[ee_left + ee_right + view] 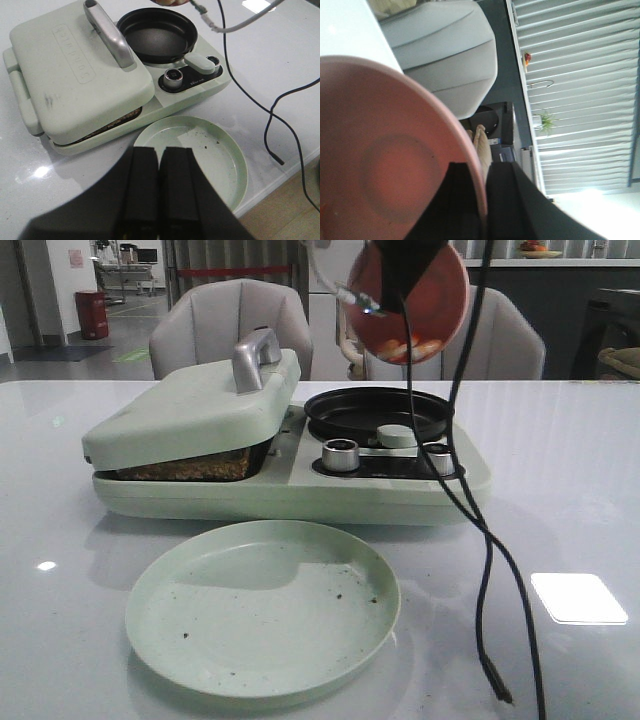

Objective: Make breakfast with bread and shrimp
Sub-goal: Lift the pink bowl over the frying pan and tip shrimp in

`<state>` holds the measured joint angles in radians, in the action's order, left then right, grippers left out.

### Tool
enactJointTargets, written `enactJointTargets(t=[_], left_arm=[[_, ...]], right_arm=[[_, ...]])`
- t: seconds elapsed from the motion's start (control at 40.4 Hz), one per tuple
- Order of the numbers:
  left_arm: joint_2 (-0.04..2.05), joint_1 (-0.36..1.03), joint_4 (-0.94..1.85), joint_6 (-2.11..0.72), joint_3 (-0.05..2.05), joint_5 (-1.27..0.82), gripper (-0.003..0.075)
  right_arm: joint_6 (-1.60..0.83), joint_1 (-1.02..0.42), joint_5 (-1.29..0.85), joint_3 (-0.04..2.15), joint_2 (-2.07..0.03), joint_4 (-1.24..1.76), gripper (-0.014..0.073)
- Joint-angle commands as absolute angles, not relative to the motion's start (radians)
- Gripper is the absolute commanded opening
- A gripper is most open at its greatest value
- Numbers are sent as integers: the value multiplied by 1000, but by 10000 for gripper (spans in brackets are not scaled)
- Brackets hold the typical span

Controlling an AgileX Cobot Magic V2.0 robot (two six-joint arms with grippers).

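- Your right gripper (482,200) is clamped on the rim of the pink bowl (408,302), one finger on each side of the wall. The bowl is up in the air, tipped on its side over the far part of the table.
- The shrimp (408,346) are piled at the bowl's low edge, right above the black round pan (378,412).
- That pan looks bare inside. It sits in the mint green cooker (290,465), which stands mid-table toward the far edge.
- The cooker's hinged lid (195,405) is down but propped slightly, and the bread (185,468) shows as a browned strip in the gap under it.
- The green plate (262,608) by the near edge holds just dark crumbs.
- Your left gripper (160,187) hangs above that plate, fingers nearly closed but still slightly apart.
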<state>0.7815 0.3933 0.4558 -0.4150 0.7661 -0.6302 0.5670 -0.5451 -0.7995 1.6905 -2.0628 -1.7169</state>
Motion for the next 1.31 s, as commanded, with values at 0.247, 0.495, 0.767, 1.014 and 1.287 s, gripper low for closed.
enactJointTargets(t=[0.247, 0.495, 0.767, 1.014, 1.287], left_arm=[[779, 401, 482, -416, 791, -559, 101], [779, 401, 482, -416, 791, -550, 101], [779, 401, 482, -416, 791, -546, 101], [779, 401, 480, -416, 790, -546, 101], [779, 401, 480, -416, 790, -546, 101]], right_arm=[[441, -563, -877, 1774, -2033, -1799, 43], [397, -563, -898, 1784, -2023, -1799, 43], [399, -563, -899, 1801, -2023, -1799, 43], [489, -561, -1001, 1801, -2021, -1679, 43], [488, -535, -1083, 1787, -1888, -1409, 43]])
